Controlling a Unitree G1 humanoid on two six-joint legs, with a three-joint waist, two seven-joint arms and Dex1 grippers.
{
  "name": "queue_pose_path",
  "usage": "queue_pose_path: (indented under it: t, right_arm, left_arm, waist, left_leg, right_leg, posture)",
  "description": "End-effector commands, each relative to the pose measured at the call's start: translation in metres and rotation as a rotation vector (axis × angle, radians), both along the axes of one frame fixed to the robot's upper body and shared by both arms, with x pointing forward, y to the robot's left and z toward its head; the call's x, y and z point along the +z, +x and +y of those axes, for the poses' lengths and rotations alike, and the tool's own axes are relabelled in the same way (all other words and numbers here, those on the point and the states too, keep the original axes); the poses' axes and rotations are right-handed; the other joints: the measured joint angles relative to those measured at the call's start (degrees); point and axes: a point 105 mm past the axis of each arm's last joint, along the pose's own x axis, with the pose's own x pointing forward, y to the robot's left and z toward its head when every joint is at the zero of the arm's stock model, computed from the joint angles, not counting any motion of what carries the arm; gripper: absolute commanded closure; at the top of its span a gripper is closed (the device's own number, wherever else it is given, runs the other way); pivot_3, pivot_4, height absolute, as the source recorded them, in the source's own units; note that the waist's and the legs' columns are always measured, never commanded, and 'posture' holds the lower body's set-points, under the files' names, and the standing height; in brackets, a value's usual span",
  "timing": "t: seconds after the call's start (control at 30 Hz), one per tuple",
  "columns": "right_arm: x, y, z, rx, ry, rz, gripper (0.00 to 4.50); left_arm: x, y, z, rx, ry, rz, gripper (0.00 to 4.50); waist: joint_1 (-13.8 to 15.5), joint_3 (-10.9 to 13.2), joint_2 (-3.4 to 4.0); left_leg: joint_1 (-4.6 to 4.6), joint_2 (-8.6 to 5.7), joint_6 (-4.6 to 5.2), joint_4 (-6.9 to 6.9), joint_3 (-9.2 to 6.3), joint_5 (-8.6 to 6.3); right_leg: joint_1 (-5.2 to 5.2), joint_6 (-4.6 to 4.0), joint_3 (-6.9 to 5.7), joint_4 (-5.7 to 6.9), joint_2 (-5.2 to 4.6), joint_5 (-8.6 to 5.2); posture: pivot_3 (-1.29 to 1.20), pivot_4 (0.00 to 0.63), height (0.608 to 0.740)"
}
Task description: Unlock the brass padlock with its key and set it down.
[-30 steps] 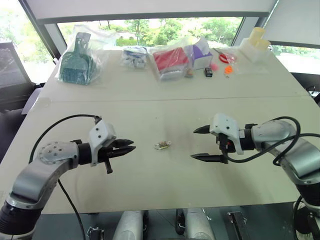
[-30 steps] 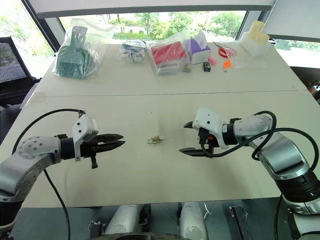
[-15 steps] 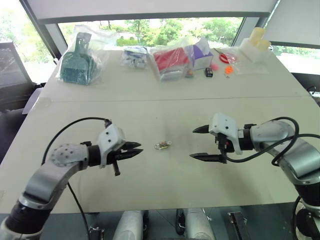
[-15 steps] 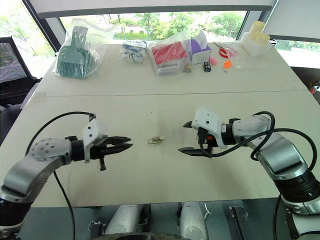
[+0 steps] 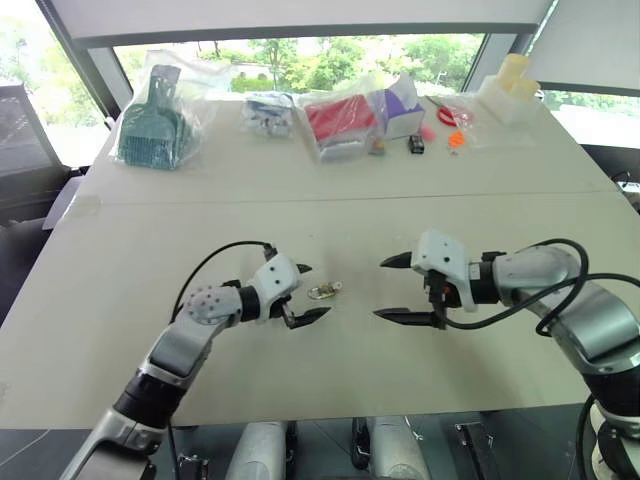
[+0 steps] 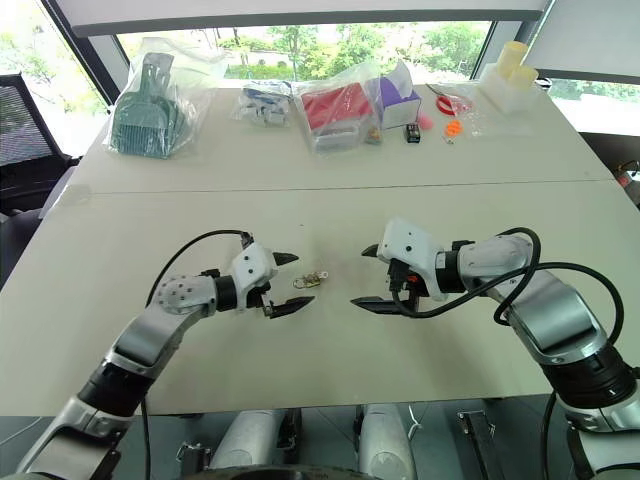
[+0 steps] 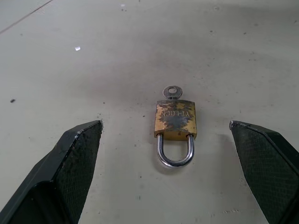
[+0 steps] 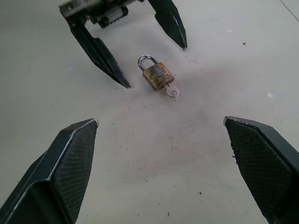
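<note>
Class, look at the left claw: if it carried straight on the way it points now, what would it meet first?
Most likely the brass padlock, lying flat on the table between the open fingers of the left claw, shackle end nearest, with the key in its far end. Depth is uncertain; it may touch the tabletop first.

The head pair looks down over the table, while both wrist cameras face, from nine and three o'clock, the brass padlock they share.
</note>
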Motion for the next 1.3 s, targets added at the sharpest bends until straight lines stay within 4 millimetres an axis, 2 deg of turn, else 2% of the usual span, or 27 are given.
queue_pose_path:
  t: [0.03,0.2,0.23,0.27,0.47,0.53,0.6,0.77,0.97,1.1,1.3]
  right_arm:
    - [0.009,-0.002,0.005,0.018,0.003,-0.049,0.00]
    - [0.009,-0.002,0.005,0.014,0.000,-0.056,0.00]
    - [0.009,-0.002,0.005,0.014,-0.001,-0.057,0.00]
    - [0.008,-0.002,0.005,0.014,-0.001,-0.058,0.00]
    - [0.007,-0.003,0.009,0.026,-0.003,-0.060,0.00]
    - [0.007,-0.001,0.011,0.033,-0.002,-0.074,0.00]
    - [0.007,0.003,0.014,0.034,-0.011,-0.101,0.00]
    - [0.004,0.017,0.026,0.054,-0.052,-0.244,0.00]
    - [0.010,0.033,0.048,0.154,-0.116,-0.554,0.00]
    - [0.015,0.039,0.063,0.201,-0.111,-0.720,0.00]
    - [0.031,0.042,0.079,0.214,-0.067,-0.890,0.00]
  left_arm:
    - [-0.001,0.004,-0.008,-0.030,0.022,-0.041,0.02]
    - [-0.007,0.008,-0.011,-0.044,0.063,-0.063,0.02]
    - [-0.008,0.008,-0.011,-0.048,0.072,-0.066,0.51]
    - [-0.009,0.008,-0.010,-0.049,0.078,-0.063,0.77]
    - [-0.010,0.007,0.000,-0.060,0.105,-0.042,3.49]
    - [-0.006,0.007,0.009,-0.063,0.118,-0.028,3.69]
    - [0.001,0.007,0.015,-0.068,0.118,-0.027,3.69]
    - [0.036,0.004,0.024,-0.150,0.071,-0.033,3.69]
    - [0.079,0.003,0.032,-0.263,0.062,-0.065,3.69]
    - [0.095,0.007,0.031,-0.289,0.068,-0.092,3.69]
    - [0.104,0.012,0.033,-0.314,0.111,-0.133,3.69]
  waist:
    - [0.0,0.0,0.00]
    - [0.2,0.0,0.00]
    - [0.2,0.0,0.00]
    - [0.2,0.0,0.00]
    - [-0.1,0.0,0.00]
    - [-0.1,0.0,0.00]
    - [-0.4,0.0,0.01]
    - [-0.2,0.0,0.02]
    - [0.0,0.0,-0.02]
    - [-0.2,0.0,-0.01]
    - [-0.3,0.0,-0.01]
  left_leg:
    - [0.00,0.00,0.00,0.00,-0.01,0.00]
    - [0.02,0.00,0.00,0.04,-0.02,0.00]
    - [0.02,0.00,0.00,0.05,-0.02,0.00]
    - [0.03,0.00,0.00,0.05,-0.02,0.00]
    - [0.06,0.01,0.00,0.05,-0.03,0.00]
    - [0.06,0.02,0.00,0.05,-0.03,0.00]
    - [0.08,0.07,0.00,0.05,-0.02,0.00]
    - [0.05,0.07,0.00,0.02,-0.01,0.00]
    - [-0.03,-0.01,-0.01,0.08,0.00,0.01]
    - [-0.01,0.00,-0.01,0.07,0.03,0.01]
    - [0.00,0.01,-0.04,0.06,0.06,0.04]
  right_leg:
    - [0.00,0.00,0.00,0.00,0.00,0.00]
    - [0.06,0.00,0.00,0.00,-0.02,0.00]
    - [0.06,0.00,0.00,0.00,-0.02,0.00]
    - [0.07,0.00,0.00,0.00,-0.02,0.00]
    - [0.07,-0.03,0.00,0.02,-0.01,0.02]
    - [0.07,-0.03,0.00,0.02,-0.01,0.02]
    - [0.05,-0.03,-0.01,0.04,0.05,0.02]
    - [-0.01,-0.03,-0.01,0.06,0.07,0.01]
    - [0.00,-0.02,0.00,0.02,0.04,0.01]
    - [0.00,-0.01,0.00,0.04,0.07,0.01]
    - [-0.01,-0.01,0.00,0.10,0.10,0.01]
  posture:
    - [0.00,0.150,0.740]
    - [0.00,0.150,0.740]
    - [0.00,0.150,0.740]
    - [0.00,0.150,0.740]
    - [0.00,0.150,0.740]
    - [0.00,0.150,0.740]
    - [0.00,0.150,0.740]
    - [0.00,0.150,0.740]
    - [0.00,0.150,0.740]
    - [0.00,0.150,0.740]
    - [0.00,0.150,0.740]
